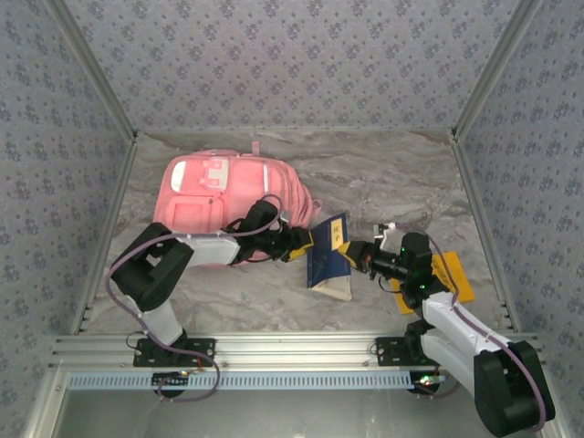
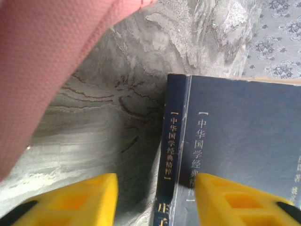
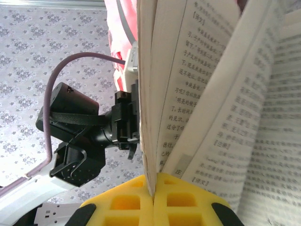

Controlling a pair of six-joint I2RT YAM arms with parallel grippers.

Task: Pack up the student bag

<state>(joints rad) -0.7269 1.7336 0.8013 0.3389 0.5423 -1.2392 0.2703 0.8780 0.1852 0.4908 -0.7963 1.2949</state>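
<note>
The student bag (image 1: 219, 201), a large pink backpack, lies at the back left of the marble table; a fold of it (image 2: 47, 66) hangs close in the left wrist view. A dark blue book (image 1: 328, 257) stands tilted between the two arms, its spine (image 2: 175, 155) and cover (image 2: 244, 136) facing my left gripper. My left gripper (image 1: 304, 244) is open, the spine between its yellow fingers (image 2: 80, 200), one finger over the cover. My right gripper (image 1: 352, 251) is shut on the book's page edge (image 3: 151, 155); the pages (image 3: 221, 84) fan apart.
A flat orange thing (image 1: 453, 276) lies under the right arm at the right. Patterned walls close in the table on three sides. An aluminium rail (image 1: 274, 351) runs along the near edge. The left arm's wrist (image 3: 89, 136) is just left of the book.
</note>
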